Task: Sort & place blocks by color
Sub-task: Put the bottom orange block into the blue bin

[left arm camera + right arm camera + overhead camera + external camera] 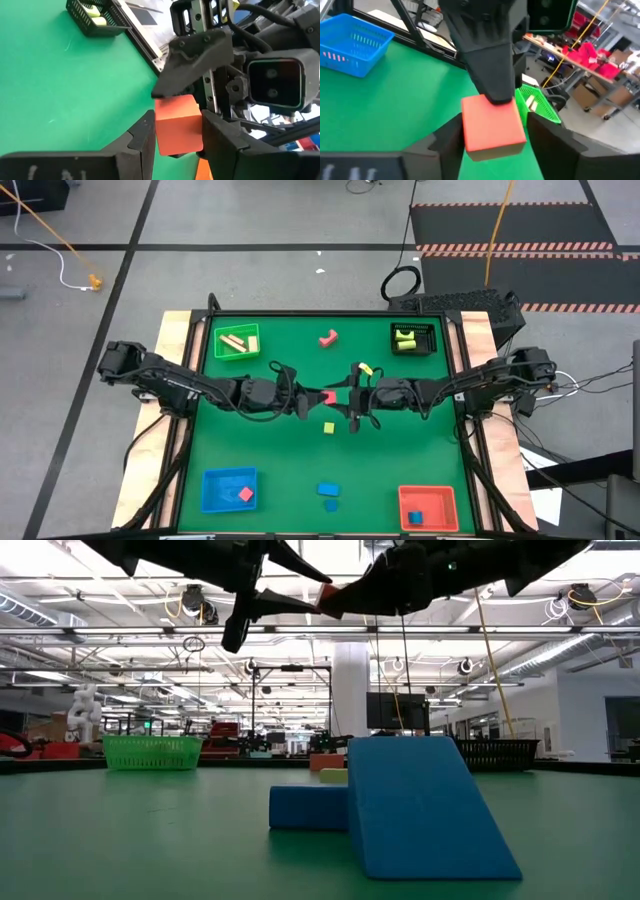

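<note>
A red cube [328,396] hangs in mid-air over the middle of the table, between my left gripper [312,397] and my right gripper [346,395], which meet tip to tip. Only the left is shut on it. Loose on the green mat lie a pink piece [328,337], one yellow block [366,368] [328,427] and two blue blocks [329,490] [330,505]. In the low view the blue blocks [425,805] fill the foreground and the grippers [325,595] show at the top. My left gripper [177,137] pinches the red cube by two opposite side faces [162,135] between its two fingers, coming level from the table's left. The cube is lifted clear of the mat. My right gripper [492,137] is opening to let go of the same cube, level from the table's right, turned a quarter against the left one. One left finger [490,65] lies on the cube's face between the right fingers.
Four trays sit at the mat's corners: green [237,340] far left with tan pieces, black [413,338] far right with yellow pieces, blue [229,488] near left holding a red piece, red [428,507] near right holding a blue piece.
</note>
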Motion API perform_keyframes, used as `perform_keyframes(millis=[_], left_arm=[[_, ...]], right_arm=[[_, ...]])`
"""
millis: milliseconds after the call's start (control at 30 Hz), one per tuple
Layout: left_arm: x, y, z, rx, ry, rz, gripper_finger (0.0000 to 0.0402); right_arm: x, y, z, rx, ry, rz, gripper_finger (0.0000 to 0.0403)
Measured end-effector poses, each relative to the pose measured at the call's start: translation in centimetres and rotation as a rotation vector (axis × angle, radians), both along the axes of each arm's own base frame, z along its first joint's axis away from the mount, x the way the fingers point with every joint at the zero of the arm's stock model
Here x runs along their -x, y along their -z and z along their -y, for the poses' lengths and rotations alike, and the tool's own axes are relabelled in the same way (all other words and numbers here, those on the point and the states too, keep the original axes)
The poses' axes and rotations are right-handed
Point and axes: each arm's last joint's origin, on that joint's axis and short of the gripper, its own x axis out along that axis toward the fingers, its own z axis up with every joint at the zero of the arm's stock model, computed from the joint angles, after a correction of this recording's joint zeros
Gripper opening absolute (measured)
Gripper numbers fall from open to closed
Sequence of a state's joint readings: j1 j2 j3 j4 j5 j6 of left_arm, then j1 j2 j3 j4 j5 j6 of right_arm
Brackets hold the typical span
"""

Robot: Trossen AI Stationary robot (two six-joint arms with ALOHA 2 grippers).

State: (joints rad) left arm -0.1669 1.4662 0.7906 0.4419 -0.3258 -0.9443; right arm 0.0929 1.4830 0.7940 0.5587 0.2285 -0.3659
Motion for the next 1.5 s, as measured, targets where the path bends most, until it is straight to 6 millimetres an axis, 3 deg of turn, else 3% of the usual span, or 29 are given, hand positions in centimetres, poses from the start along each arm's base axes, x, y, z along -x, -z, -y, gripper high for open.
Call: perform_keyframes(millis=[200, 400, 600, 833, 967, 1233, 1500], left_arm=[[0.0, -0.1, -0.6, -0.005, 0.004, -0.004, 0.0130], [0.7, -1.3, -2.3, -0.072, -0.039, 0.001, 0.0130], [3.6, -2.2, -2.7, -0.007, 0.048, -0.169, 0.0130], [7.7, -3.7, 1.3, 0.270, 0.308, -0.273, 0.0130], [9.9, -4.1, 3.9, 0.436, 0.368, -0.343, 0.0130], [14.3, -1.6, 8.0, 0.685, 0.274, -0.770, 0.0130], [16.3, -0.1, 9.8, 0.759, 0.175, -1.005, 0.0130]], right_arm=[[0.6, 0.6, 0.2, -0.093, 0.049, -0.094, 0.0253], [2.5, 0.5, 0.4, -0.187, 0.102, -0.235, 0.0269], [4.6, 0.3, 1.1, -0.159, 0.274, -0.303, 0.0269], [5.9, 2.2, 2.7, -0.204, 0.368, -0.309, 0.0270], [6.3, 3.4, 3.5, -0.246, 0.414, -0.290, 0.0270], [6.5, 3.9, 4.4, -0.269, 0.428, -0.172, 0.0270], [6.2, 3.0, 5.2, -0.252, 0.394, -0.092, 0.0270]])
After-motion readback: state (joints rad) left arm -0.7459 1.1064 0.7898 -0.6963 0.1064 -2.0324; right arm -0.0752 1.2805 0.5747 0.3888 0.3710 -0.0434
